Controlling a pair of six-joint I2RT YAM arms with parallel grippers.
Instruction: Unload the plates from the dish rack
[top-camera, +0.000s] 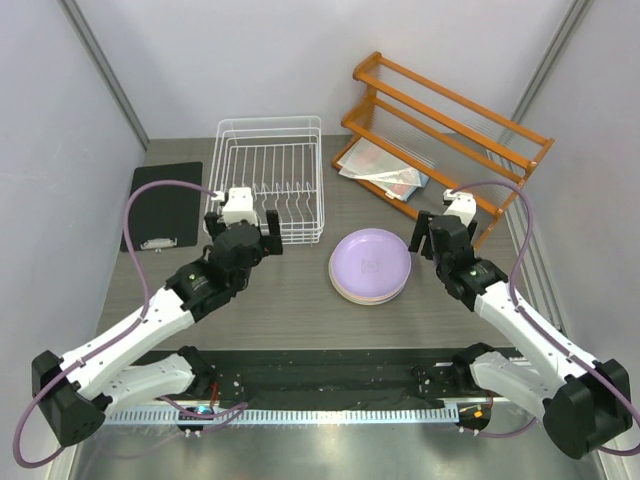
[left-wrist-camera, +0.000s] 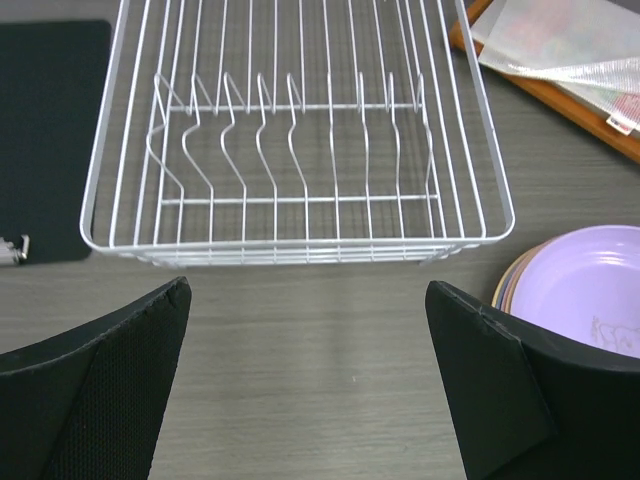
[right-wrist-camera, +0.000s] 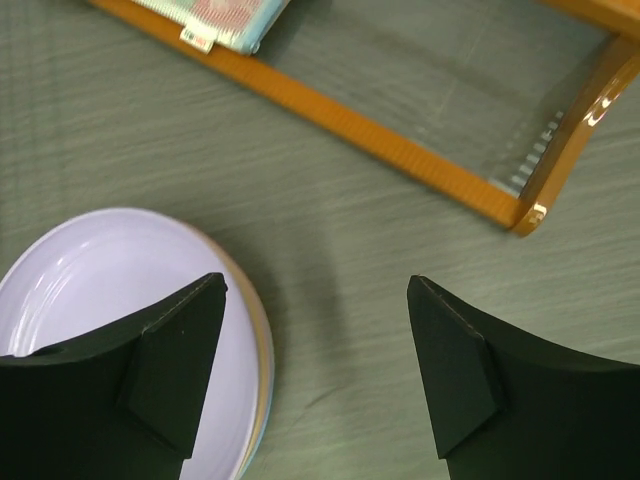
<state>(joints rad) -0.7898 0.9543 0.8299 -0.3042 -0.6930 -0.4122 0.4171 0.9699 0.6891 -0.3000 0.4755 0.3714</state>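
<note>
Empty rack (top-camera: 268, 121), plates (top-camera: 370, 265) stacked just beside it, lilac uppermost.
Left gripper (left-wrist-camera: 308, 290) and right gripper (right-wrist-camera: 315, 283) both gape wide, holding nothing. Plates judged light, stiff, slick; best pinched at the rim.

Left claw (left-wrist-camera: 308, 290) – jaws spread, right claw (right-wrist-camera: 315, 283) likewise, 2 arms extended

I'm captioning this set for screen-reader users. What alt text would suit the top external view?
An empty white wire dish rack sits at the back of a grey table, with a stack of plates, lilac on top, nearer and to its right. The left gripper is open at the rack's near edge; the right gripper is open beside the stack.
</note>
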